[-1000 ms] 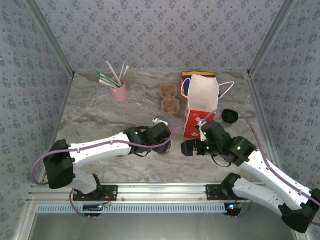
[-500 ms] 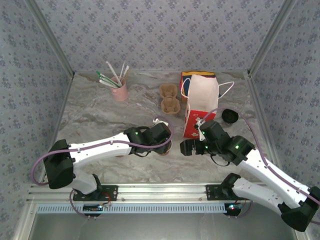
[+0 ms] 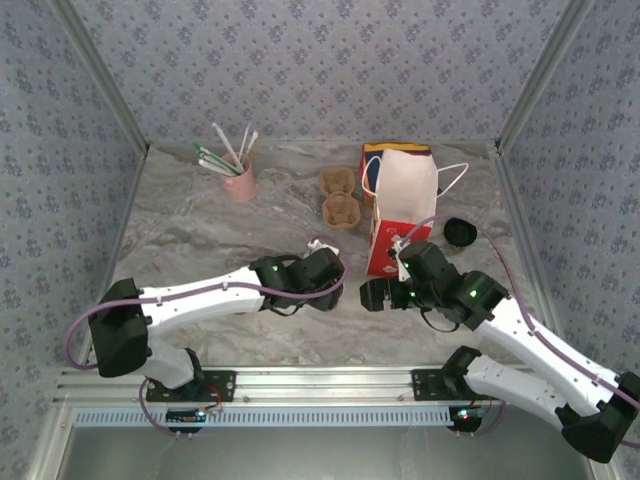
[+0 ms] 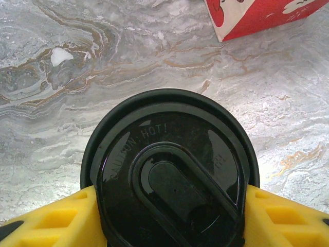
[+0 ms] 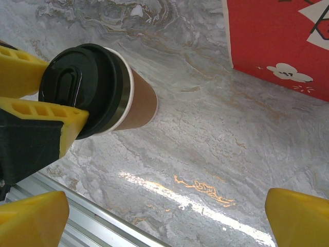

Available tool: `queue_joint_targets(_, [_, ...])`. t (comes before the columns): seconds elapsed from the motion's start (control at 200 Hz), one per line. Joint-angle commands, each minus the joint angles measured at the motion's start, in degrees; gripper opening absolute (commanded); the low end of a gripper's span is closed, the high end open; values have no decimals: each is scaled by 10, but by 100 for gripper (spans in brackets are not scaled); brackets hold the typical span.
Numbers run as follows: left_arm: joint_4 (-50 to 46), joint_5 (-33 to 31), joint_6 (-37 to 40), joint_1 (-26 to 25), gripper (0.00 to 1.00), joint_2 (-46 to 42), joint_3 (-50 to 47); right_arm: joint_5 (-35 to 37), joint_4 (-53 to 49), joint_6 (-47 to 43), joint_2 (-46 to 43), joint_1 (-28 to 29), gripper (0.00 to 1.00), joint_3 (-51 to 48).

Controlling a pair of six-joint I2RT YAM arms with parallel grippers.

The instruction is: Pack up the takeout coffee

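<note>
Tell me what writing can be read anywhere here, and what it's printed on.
"CAUTION: HOT!": raised letters on the black lid of the takeout coffee.
Fainter raised marks on the lid's right side: too faint to read.
Red paper bag: black strokes cut off at the picture's edge, unreadable.

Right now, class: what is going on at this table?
The left gripper grips the takeout coffee at its black lid, one finger on each side, with the cup upright on or just above the marble table. The right gripper hovers open and empty beside it. The red-and-white paper bag stands just behind.
</note>
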Motion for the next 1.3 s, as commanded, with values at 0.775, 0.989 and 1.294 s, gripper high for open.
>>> queue_joint_targets(0.775, [-3,3,9,-7,51,27,18,-3,6,1,3,-4,100,-2])
queue_joint_targets(0.989, [-5,2,10,-7,51,23,20,-4,6,0,6,-5,100,-2])
queue_joint_targets(1.294, [-4,5,5,-9,51,28,0,-8,8,-2,8,-6,100,-2])
